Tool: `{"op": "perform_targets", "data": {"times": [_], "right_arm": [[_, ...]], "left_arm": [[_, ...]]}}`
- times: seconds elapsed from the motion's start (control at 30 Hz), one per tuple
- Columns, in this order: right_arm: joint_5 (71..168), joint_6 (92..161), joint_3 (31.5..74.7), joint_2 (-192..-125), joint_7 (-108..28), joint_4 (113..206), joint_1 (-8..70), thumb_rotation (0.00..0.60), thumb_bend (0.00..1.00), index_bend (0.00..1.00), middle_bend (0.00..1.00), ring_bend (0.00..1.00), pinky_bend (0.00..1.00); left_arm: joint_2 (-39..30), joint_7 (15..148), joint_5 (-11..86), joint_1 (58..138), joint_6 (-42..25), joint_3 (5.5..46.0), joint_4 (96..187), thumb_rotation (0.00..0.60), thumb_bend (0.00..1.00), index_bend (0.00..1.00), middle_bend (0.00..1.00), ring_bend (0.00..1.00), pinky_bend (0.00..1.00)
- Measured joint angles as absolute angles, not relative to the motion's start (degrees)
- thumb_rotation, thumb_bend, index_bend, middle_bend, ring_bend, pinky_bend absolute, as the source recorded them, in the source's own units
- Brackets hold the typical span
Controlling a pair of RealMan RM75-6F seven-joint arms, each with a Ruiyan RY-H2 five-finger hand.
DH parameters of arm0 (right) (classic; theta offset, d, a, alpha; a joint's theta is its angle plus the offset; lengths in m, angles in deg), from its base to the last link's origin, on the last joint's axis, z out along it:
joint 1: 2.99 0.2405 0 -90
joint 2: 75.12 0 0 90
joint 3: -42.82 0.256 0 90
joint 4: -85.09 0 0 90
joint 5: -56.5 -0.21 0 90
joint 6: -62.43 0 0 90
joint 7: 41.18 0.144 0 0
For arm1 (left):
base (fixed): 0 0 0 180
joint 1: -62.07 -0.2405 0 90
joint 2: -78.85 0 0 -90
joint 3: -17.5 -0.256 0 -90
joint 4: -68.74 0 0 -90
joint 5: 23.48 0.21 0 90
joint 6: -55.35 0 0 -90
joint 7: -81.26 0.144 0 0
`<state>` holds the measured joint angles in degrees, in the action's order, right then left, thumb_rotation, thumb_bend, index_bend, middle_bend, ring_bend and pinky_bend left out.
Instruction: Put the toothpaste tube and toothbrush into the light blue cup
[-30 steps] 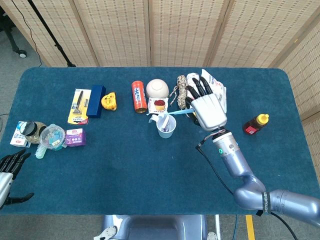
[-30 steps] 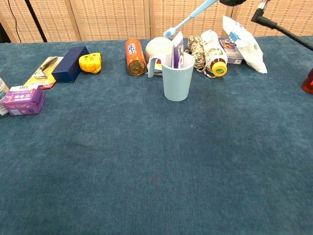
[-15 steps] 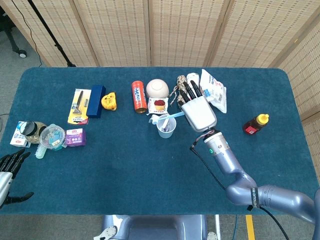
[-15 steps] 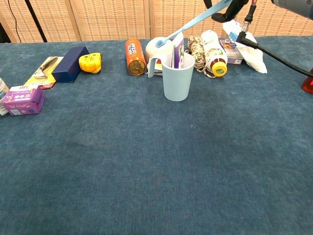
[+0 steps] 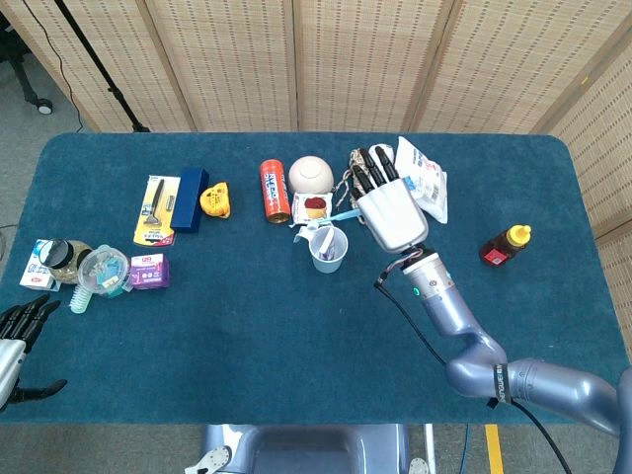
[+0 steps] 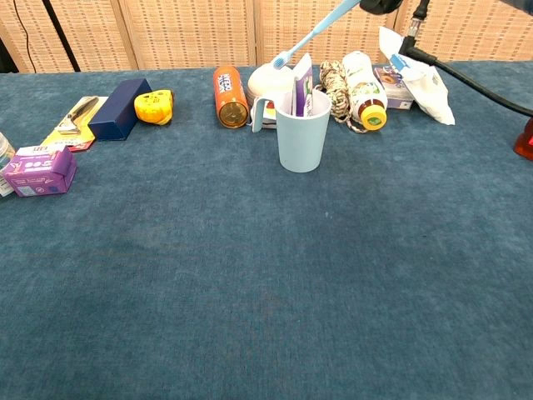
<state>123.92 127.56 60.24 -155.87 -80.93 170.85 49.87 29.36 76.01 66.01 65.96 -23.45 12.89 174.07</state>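
Even, bright overhead light; shadows soft and short. Both views sharp, no glare, slight bowing at edges.

Light blue cup (image 6: 302, 137) upright on table, toothpaste tube (image 6: 301, 86) standing inside, blue toothbrush (image 6: 315, 34) tilted above it

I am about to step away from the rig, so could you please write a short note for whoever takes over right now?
Right hand holds the toothbrush tilted in the air, bristle end just above and behind the light blue cup.
Left hand idle at the table's near-left edge, holding nothing.
Done: toothpaste tube stands in the cup.
Left: lower the toothbrush into the cup and let go.
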Motion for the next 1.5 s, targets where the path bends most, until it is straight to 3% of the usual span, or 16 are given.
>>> {"op": "perform_targets", "data": {"times": [0.67, 1.5], "right_arm": [[136.3, 129.5, 55.1, -156.5, -86.1, 166.4, 51.2, 0.6, 0.39, 0.65, 0.25, 0.02, 0.12], [144.4, 128.7, 52.8, -156.2, -90.6, 160.9, 52.3, 0.6, 0.39, 0.66, 0.27, 0.04, 0.17]], "left_arm": [[29.4, 75.6, 66.0, 66.1, -23.2, 12.9, 174.0, 0.6, 0.0, 0.0, 0.0, 0.0, 0.0], [29.5, 75.4, 65.8, 66.2, -23.0, 12.9, 173.9, 0.6, 0.0, 0.0, 0.0, 0.0, 0.0]]}}
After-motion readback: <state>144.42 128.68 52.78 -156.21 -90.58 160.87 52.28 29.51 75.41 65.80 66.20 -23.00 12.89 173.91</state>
